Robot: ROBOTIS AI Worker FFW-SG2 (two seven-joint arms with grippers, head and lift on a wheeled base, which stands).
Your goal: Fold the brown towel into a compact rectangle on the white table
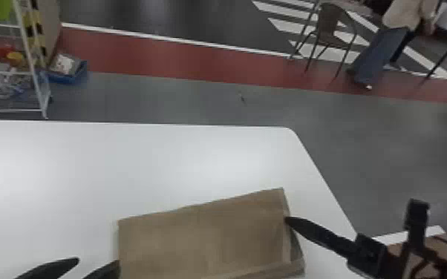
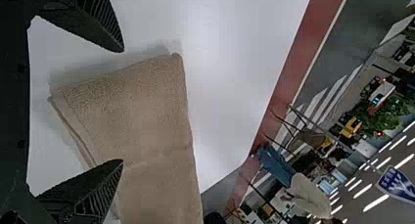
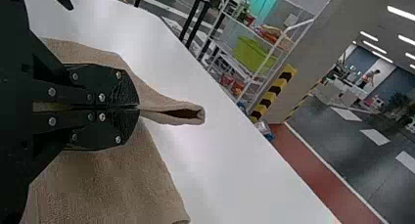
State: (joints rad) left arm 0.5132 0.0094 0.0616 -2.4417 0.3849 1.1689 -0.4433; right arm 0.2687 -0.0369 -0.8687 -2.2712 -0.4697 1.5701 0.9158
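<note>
White table [image 1: 85, 167], under the towel. Brown towel [image 1: 196, 237], folded into layers, lying on the table near its right edge. Left gripper [image 1: 98, 261], at the towel's left side: fingers wide apart, nothing held. Right gripper [image 1: 287, 219], at the towel's right edge: fingers pressed together on a pinched fold of it.

A rack [image 1: 33, 71] and a chair [image 1: 329, 22] stand apart.
</note>
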